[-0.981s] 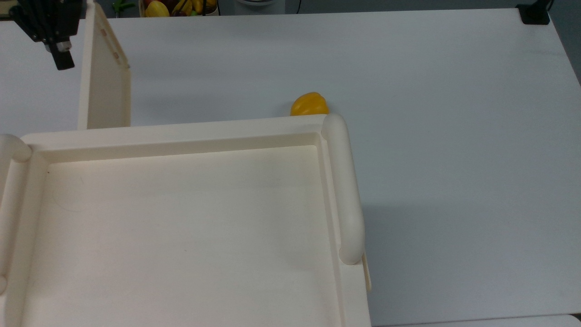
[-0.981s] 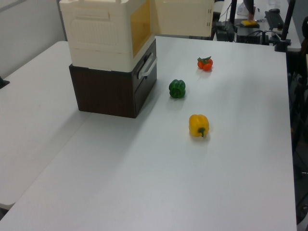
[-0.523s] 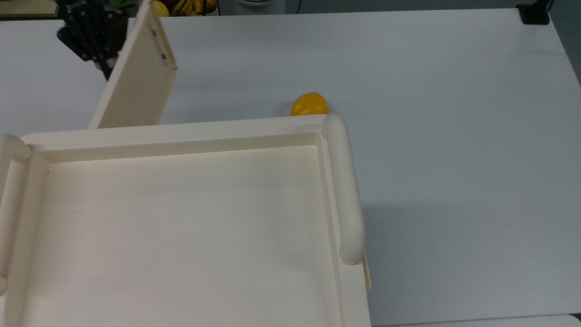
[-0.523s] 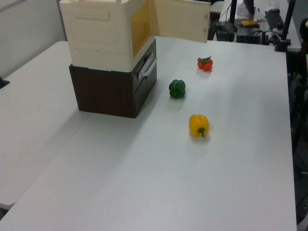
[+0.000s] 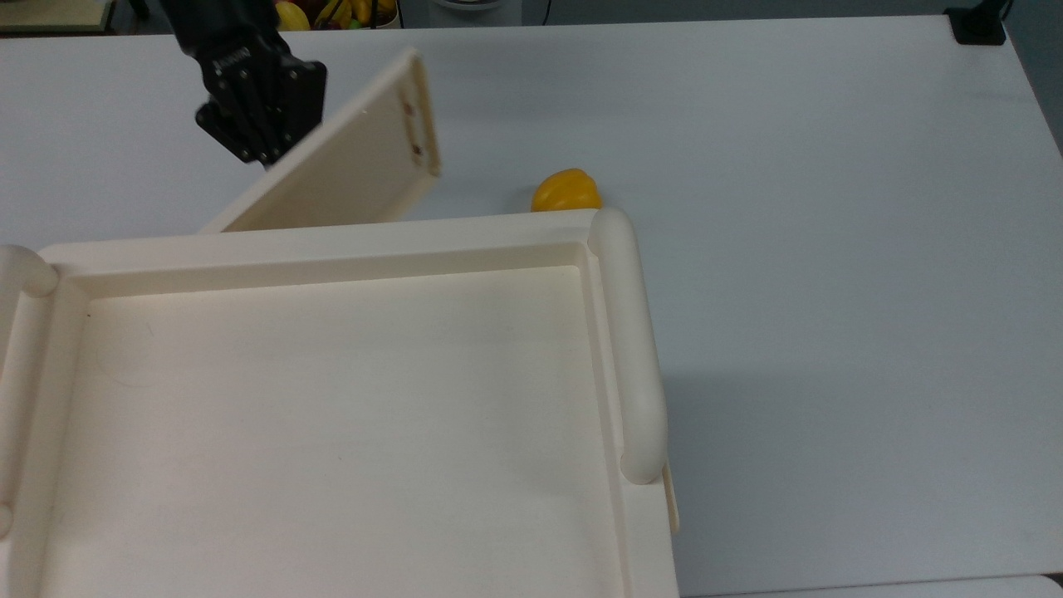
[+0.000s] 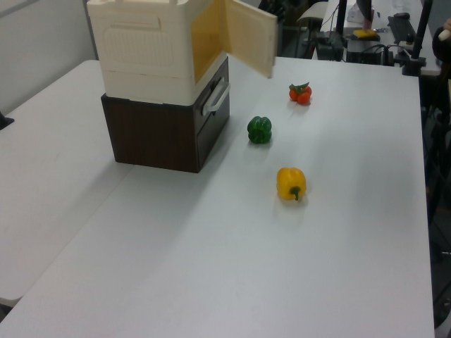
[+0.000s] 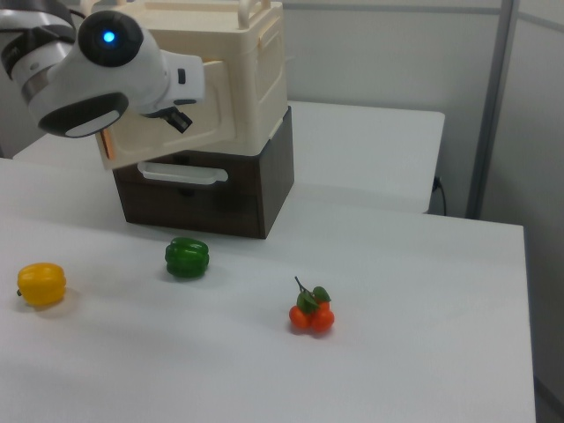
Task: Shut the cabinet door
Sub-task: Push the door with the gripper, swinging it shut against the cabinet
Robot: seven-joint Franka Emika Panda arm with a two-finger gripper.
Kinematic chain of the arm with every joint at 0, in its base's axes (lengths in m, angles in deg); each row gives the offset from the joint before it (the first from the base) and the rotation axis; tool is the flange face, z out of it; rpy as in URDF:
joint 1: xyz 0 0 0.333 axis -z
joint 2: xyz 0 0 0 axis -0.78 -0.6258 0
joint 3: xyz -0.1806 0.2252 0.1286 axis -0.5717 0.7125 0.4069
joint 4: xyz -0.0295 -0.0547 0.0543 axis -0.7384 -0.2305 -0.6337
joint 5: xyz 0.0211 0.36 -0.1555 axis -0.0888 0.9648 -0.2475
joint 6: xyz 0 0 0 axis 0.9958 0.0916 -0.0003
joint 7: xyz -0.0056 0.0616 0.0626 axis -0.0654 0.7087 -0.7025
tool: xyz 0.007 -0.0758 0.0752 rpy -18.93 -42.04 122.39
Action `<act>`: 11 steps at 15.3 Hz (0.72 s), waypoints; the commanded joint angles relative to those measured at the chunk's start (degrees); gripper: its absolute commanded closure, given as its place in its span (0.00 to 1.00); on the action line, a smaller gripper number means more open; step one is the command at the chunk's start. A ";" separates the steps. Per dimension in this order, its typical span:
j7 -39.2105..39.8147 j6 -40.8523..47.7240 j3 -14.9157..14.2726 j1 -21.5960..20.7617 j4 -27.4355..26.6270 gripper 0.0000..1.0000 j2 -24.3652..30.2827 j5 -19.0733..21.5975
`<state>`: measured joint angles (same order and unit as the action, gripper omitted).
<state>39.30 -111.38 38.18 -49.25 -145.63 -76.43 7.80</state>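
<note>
Cabinet door (image 5: 349,166) has been swung from approx. perpendicular to roughly halfway shut vs. 1 s ago, still angled off the cabinet (image 5: 332,399) front. Gripper (image 5: 253,124) is pressed at its outer face; fingers are shut. More push judged needed.

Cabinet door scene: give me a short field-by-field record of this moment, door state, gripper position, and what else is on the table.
door: thin cream-coloured cabinet door, partly open, swung out at an angle from the cabinet front
cabinet: large cream-coloured boxy cabinet, stacked on a dark brown drawer unit
gripper: black gripper, against the door's outer face in the top view
loose items: yellow bell pepper, green bell pepper, red tomato cluster, all apart on the white table
task status: door not yet shut
</note>
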 commanded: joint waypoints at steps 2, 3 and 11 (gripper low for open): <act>-0.68 -10.88 4.34 -0.77 1.81 1.00 -3.97 1.87; -0.68 -12.99 4.95 -1.21 1.90 1.00 -4.94 1.87; -0.68 -22.41 7.77 -1.92 9.71 1.00 -12.05 2.40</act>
<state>38.76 -131.59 45.54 -50.83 -140.91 -85.24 8.44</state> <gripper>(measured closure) 0.991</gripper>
